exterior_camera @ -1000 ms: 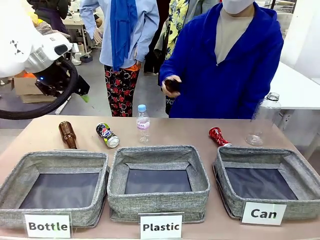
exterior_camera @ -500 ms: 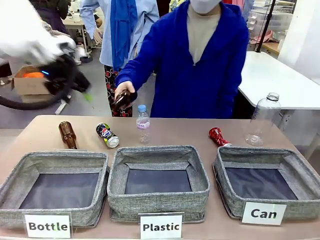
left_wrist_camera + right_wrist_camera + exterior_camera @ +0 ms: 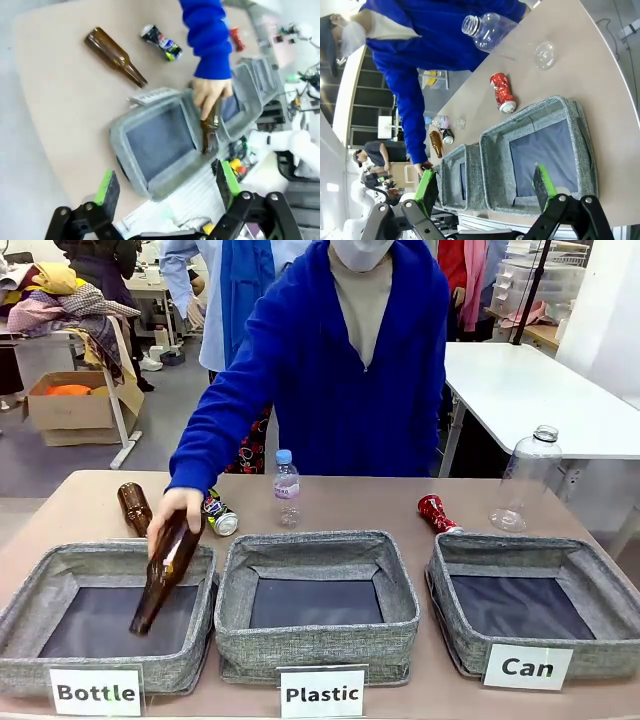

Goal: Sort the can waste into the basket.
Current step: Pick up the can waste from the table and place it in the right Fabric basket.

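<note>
Spread wide, empty: left gripper [image 3: 167, 185], right gripper [image 3: 485, 185]. Two cans lying toward the tabletop's far edge: dark can [image 3: 215, 511] left of centre, red can [image 3: 435, 512] right, just behind Can basket [image 3: 500, 543], rightmost of three along the near edge.

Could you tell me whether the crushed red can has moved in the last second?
No. The crushed red can still lies just behind the far left corner of the Can basket.
</note>
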Robot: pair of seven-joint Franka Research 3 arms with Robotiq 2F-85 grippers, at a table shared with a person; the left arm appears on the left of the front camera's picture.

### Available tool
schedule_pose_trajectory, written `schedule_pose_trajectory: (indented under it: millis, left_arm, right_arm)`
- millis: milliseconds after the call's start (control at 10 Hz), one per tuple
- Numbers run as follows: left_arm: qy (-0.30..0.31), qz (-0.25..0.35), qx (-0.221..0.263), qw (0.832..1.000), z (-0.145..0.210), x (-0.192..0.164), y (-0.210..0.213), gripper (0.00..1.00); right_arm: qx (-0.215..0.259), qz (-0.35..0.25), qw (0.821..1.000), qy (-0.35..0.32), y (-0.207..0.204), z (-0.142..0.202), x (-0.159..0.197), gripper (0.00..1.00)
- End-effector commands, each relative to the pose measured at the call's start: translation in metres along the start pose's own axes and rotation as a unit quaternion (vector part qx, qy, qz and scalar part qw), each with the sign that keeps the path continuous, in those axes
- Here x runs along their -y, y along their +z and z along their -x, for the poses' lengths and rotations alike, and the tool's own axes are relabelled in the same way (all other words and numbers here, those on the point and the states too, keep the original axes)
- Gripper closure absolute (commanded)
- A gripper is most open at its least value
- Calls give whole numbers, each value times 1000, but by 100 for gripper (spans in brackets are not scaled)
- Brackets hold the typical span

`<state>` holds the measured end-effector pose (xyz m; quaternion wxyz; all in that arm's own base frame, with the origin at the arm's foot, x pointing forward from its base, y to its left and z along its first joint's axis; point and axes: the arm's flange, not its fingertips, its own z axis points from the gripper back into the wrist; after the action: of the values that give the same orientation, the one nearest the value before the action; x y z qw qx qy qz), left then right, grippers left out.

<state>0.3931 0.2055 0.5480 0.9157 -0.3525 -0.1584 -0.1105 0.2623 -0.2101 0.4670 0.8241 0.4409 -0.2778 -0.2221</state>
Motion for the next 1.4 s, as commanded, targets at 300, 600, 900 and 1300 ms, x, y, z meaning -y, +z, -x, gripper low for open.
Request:
schedule_pose_trajectory:
  millis: [300,600,900,1300]
  left_arm:
    - [50,123,82,988,97,-70,26,0]
    - [53,125,89,987,104,-72,18,0]
    - [19,66,55,996,70,-24,-8,0]
    - [-9,-111,-41,993,-19,79,-106,0]
  right_arm:
    - [6,-15,1000,12,0,-3,1,0]
    - [6,-15,1000,12,0,-3,1,0]
    - [6,-15,1000,12,0,-3,1,0]
    - [6,-15,1000,12,0,-3,1,0]
